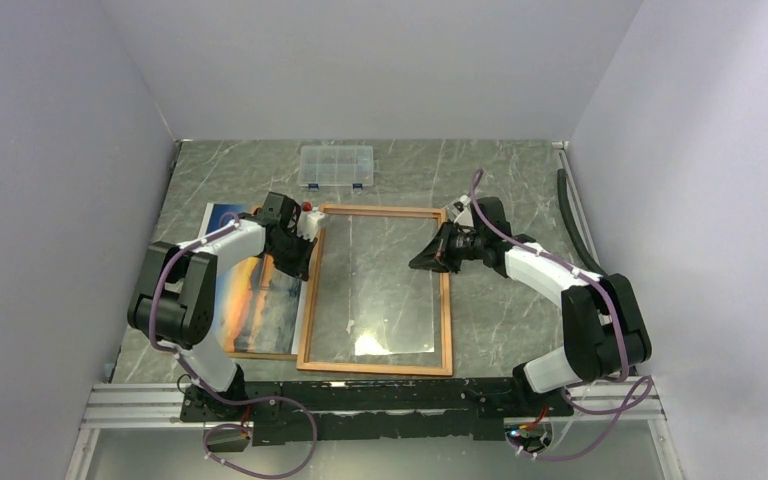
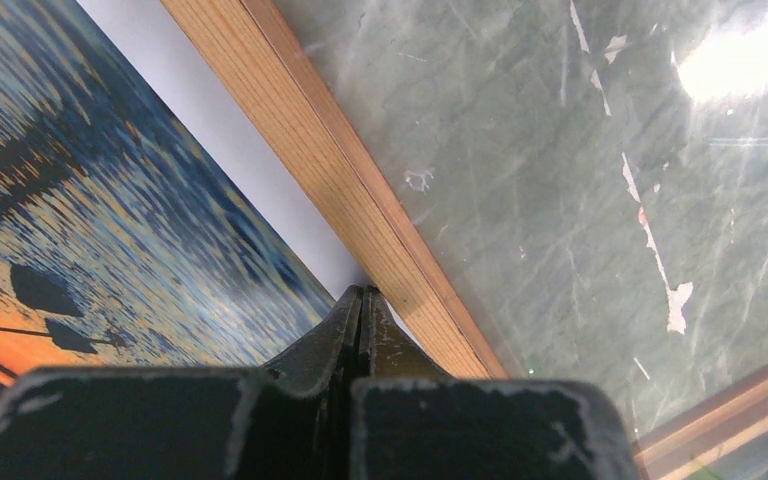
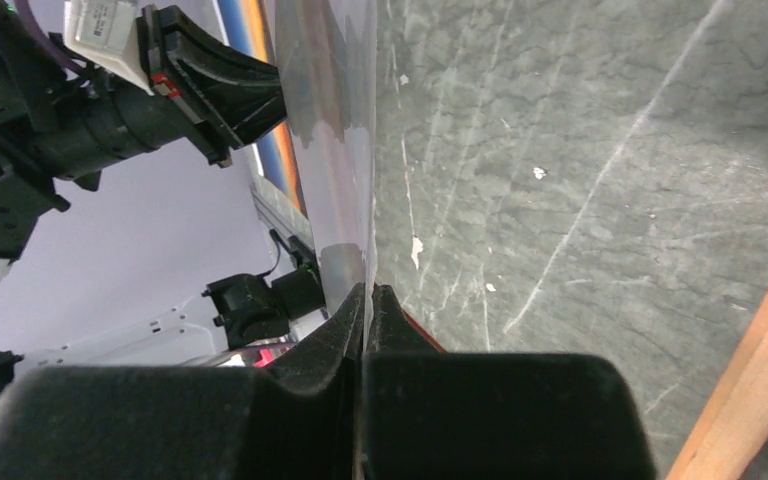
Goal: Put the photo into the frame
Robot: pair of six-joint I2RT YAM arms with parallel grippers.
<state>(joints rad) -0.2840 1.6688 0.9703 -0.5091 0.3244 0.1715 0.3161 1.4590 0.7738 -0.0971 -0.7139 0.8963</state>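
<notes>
Photo point(image 2: 110, 200) silhouettes sharp: left wrist | right hand point(image 3: 368, 292) pinching pane point(image 3: 343, 130): right wrist

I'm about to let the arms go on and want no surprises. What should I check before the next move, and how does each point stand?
1. Whether the photo is in the frame: not ok; it lies left of the frame, picture side up.
2. Hold of the right gripper on the clear pane: ok; shut on its right edge.
3. Load in the left gripper: cannot tell; shut, tips at the frame's left rail.
4. Photo's edge free of that rail: cannot tell; its white margin runs up to the rail.
5. Position of the compartment box: ok; beyond the frame, apart from it.
</notes>
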